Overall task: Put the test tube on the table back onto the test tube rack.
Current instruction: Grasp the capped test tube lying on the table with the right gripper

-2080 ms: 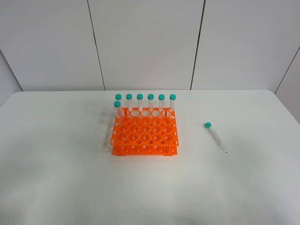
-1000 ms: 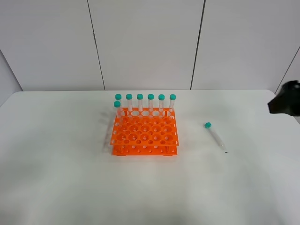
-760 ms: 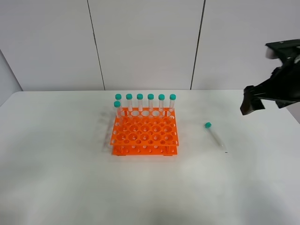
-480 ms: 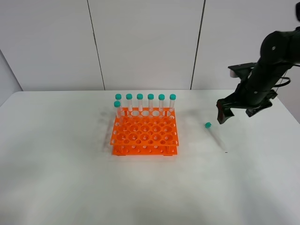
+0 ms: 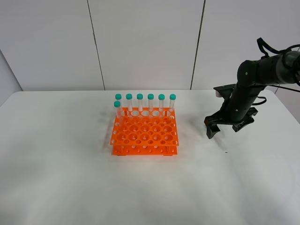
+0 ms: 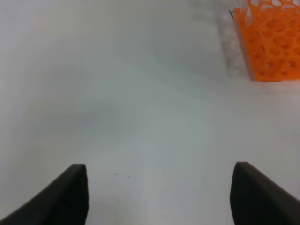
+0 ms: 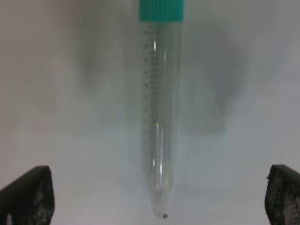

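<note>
Directly below my right gripper (image 5: 223, 130), spread wide and empty, the test tube (image 7: 158, 117) lies flat on the table (image 7: 70, 140), centred between my fingers (image 7: 28, 194), pointed tip toward my wrist, teal cap away; clear, graduated.

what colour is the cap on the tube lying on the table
Teal green. The cap of the test tube shows best in the right wrist view.

Bright, flat, diffuse light all round, so the white table (image 5: 70, 178) only catches faint smudgy shadows. Exterior shot's crisp. Both wrist views are soft: the test tube (image 7: 158, 122) has thin glare streaks, the test tube rack (image 6: 274, 42) looks fuzzy.
</note>
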Robot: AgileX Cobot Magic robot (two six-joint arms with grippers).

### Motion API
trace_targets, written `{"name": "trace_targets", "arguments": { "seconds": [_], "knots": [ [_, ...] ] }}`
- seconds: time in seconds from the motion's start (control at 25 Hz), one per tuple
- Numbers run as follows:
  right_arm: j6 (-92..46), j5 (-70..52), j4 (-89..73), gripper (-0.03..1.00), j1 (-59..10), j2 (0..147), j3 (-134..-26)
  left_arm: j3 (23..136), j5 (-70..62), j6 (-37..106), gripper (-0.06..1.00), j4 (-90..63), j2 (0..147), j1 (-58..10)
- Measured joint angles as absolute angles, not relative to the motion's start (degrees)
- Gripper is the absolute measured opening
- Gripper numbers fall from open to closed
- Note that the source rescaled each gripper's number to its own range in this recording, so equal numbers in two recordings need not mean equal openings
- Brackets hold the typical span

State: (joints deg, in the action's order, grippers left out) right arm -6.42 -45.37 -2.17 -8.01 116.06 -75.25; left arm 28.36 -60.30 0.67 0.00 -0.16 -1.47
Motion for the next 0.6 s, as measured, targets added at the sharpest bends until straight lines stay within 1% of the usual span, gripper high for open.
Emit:
{"name": "trace_targets", "arguments": {
  "seconds": [0.6],
  "knots": [
    [-6.4,-41.1,-4.0,1.00,-7.6,121.6,-75.2,28.4,-60.3,0.7,0.98,0.0,-0.2,-1.5]
  ]
}}
